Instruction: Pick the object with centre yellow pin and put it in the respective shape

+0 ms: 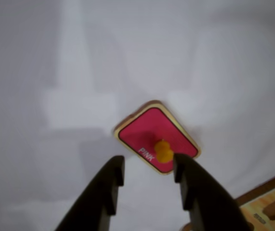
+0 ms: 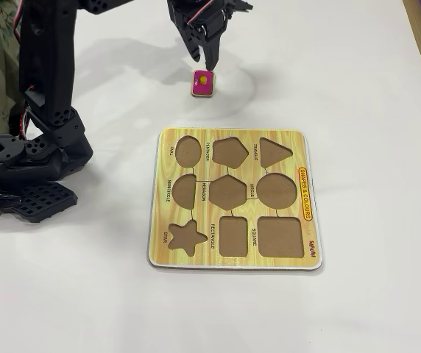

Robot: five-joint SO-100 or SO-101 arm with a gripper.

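The pink rectangular piece (image 1: 156, 137) lies flat on the white table, its yellow knob (image 1: 163, 150) at its middle and the word PINK printed on it. In the fixed view the same piece (image 2: 202, 83) sits beyond the board's far edge. My gripper (image 1: 148, 169) hangs just above it, open, with the knob showing between and a little past the two dark fingers. The gripper (image 2: 204, 59) reaches down from the arm at the top of the fixed view. The RECTANGLE cutout (image 2: 235, 236) is in the board's near row, between the star and square cutouts.
The yellow puzzle board (image 2: 306, 220) lies mid-table with several brown empty cutouts; a corner of it (image 1: 272, 204) shows at the lower right of the wrist view. The arm's black base (image 2: 30, 158) stands at the left. White table surrounds the board.
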